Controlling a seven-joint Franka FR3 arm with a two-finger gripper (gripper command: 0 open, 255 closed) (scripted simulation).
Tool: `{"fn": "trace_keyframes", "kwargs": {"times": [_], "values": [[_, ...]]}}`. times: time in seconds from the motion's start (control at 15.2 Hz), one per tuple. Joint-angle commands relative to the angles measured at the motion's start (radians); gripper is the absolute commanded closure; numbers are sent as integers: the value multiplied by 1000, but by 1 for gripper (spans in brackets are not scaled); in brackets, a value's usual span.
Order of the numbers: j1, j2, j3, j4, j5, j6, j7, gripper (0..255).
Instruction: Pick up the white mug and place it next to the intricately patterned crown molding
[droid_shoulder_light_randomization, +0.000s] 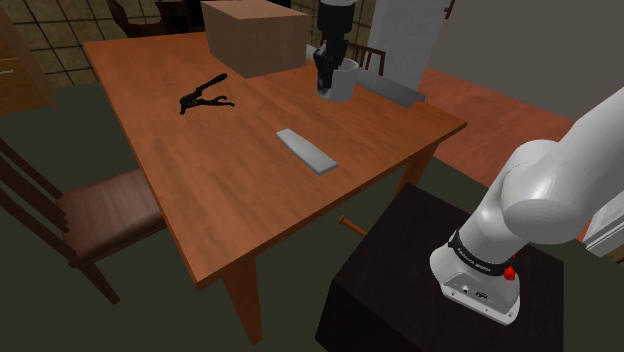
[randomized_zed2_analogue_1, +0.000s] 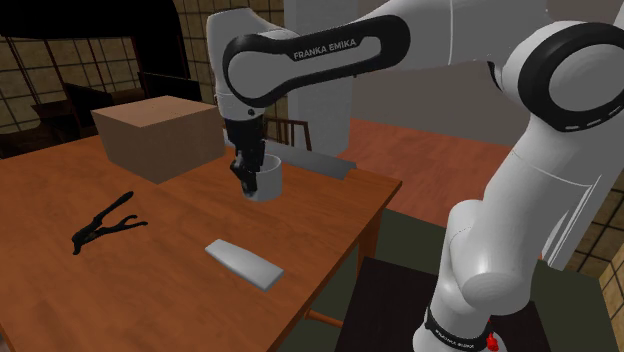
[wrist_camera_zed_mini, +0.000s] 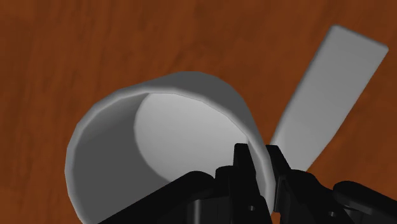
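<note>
Tool (wrist_camera_zed_mini: 261, 162) pinches the white mug (wrist_camera_zed_mini: 159, 146) by its rim wall, one finger inside, one outside. I cannot tell whether the mug's base touches the desk (droid_shoulder_light_randomization: 200, 180). The mug is just beside a grey strip (wrist_camera_zed_mini: 331, 89), whose near end it hides.

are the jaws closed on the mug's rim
Yes, the jaws clasp the wall of the white mug, one inside the rim and one outside.

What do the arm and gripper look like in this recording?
The arm has rounded white links with dark joints; one dark section reads FRANKA EMIKA in white lettering. A small red button sits near its base. The gripper is all black, with two slim jaws.
</note>
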Motion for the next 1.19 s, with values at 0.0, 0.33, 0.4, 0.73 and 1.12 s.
{"fn": "trace_keyframes", "kwargs": {"times": [0.0,0.33,0.4,0.73,1.12], "values": [[0,1,0,30,0,-29,-2,255],[-15,54,-23,119,-5,-63,-40,255],[-23,81,-34,148,-6,-64,-59,255],[-62,226,-84,313,-4,-79,-150,255],[-118,430,-130,572,20,-130,-254,255]]}}
